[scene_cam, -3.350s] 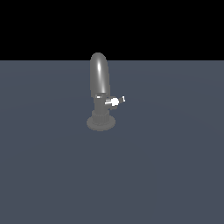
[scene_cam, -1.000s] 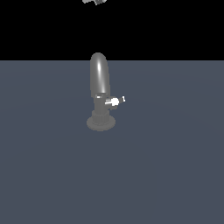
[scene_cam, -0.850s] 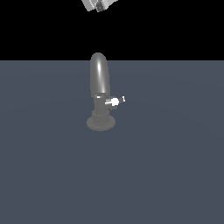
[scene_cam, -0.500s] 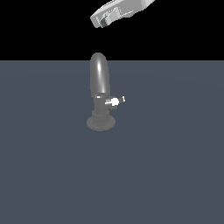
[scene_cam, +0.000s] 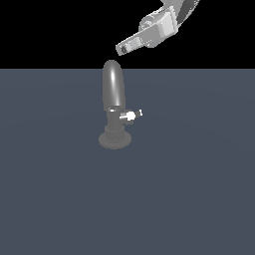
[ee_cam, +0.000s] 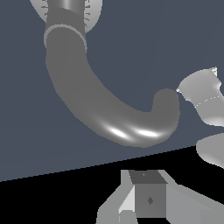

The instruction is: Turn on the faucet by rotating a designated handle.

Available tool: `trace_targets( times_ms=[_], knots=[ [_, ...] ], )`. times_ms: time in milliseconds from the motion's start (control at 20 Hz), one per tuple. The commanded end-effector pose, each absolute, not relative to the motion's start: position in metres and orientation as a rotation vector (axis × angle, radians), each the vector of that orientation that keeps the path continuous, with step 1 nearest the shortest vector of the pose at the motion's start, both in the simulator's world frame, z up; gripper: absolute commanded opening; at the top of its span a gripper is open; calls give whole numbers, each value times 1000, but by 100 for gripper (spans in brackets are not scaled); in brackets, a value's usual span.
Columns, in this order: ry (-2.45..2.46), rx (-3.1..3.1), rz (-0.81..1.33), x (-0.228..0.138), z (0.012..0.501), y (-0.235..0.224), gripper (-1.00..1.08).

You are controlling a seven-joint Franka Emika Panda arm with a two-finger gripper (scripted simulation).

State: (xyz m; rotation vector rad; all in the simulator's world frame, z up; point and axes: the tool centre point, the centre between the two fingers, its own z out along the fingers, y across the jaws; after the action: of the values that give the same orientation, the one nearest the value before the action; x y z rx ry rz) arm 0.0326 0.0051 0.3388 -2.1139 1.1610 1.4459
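Grey metallic arched faucet (scene_cam: 113, 107): upright on floor, below my claw.
Handle, tiny white-silver stub (scene_cam: 130, 116): sticks out toward ext. view's right, well below me.
Claw (scene_cam: 122, 49): above spout top, fingers' state — can't tell.

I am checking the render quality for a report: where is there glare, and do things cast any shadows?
Exterior view: a bright streak runs down the faucet; the handle is almost blown-out white; no cast shadow shows on the floor, and the gripper hangs against pure black. Wrist view: two glare spots sit on the spout's bend; edges look sharp.
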Motion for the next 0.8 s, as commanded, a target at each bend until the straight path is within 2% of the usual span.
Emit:
trace_targets(
  times_ms=[0, 750],
  knots=[
    [1199, -2040, 1493, 40, 326, 1, -100],
    [1378, -1632, 1701, 66, 252, -19, -100]
  ],
)
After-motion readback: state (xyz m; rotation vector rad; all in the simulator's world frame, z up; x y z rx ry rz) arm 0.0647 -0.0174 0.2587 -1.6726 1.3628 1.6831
